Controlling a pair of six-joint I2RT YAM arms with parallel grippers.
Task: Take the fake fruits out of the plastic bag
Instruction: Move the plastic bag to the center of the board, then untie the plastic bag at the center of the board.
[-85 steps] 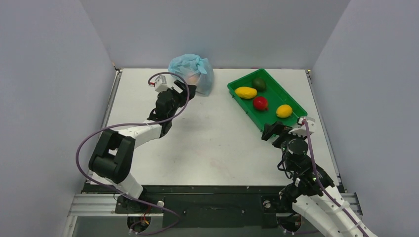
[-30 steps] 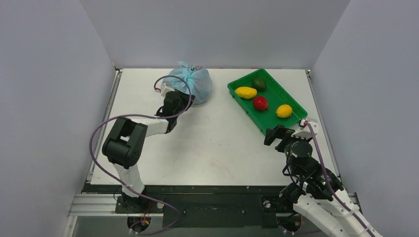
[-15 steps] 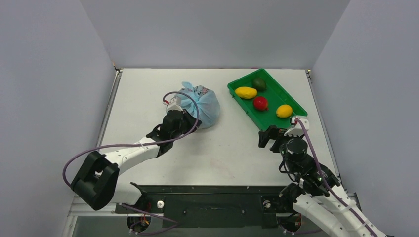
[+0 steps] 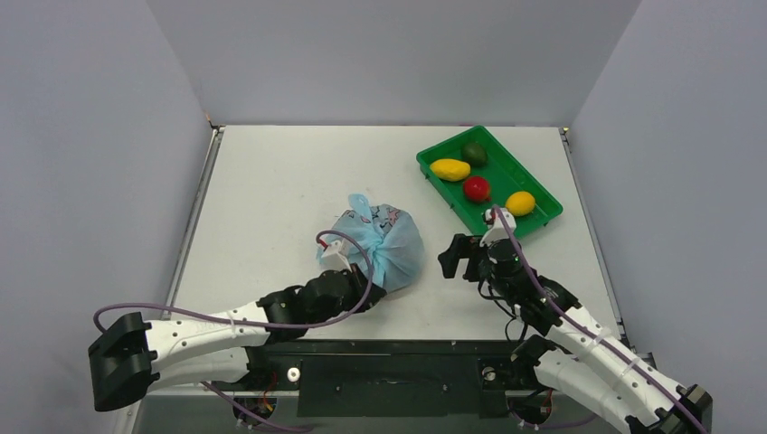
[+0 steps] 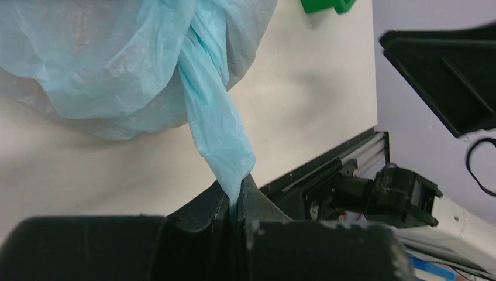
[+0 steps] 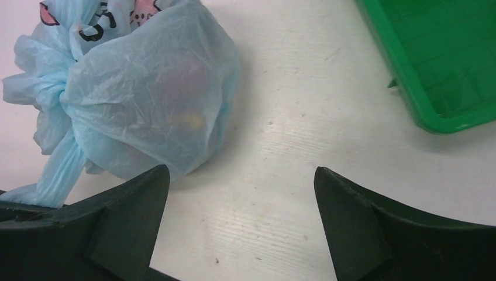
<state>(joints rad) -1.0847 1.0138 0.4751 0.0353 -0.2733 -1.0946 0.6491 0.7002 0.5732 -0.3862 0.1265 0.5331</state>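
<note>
The plastic bag (image 4: 391, 240) is a light-blue knotted bundle lying at the near middle of the table. In the right wrist view, dim reddish shapes, the fake fruits (image 6: 175, 79), show faintly through the plastic bag (image 6: 152, 93). My left gripper (image 4: 367, 275) is at the bag's near-left side. In the left wrist view that gripper (image 5: 238, 196) is shut on a twisted strand of the plastic bag (image 5: 216, 123). My right gripper (image 4: 457, 258) hangs open just right of the bag; its fingertips (image 6: 146, 181) frame bare table.
A green tray (image 4: 434, 155) stands at the back right. It holds two yellow fruits (image 4: 449, 169), a dark green one (image 4: 474, 153) and a red one (image 4: 477, 188). The tray's corner (image 6: 444, 117) shows at the upper right of the right wrist view.
The left arm has dragged the bag from the far back of the table to the near middle. The right gripper has swung left from the tray's near end toward the bag.
</note>
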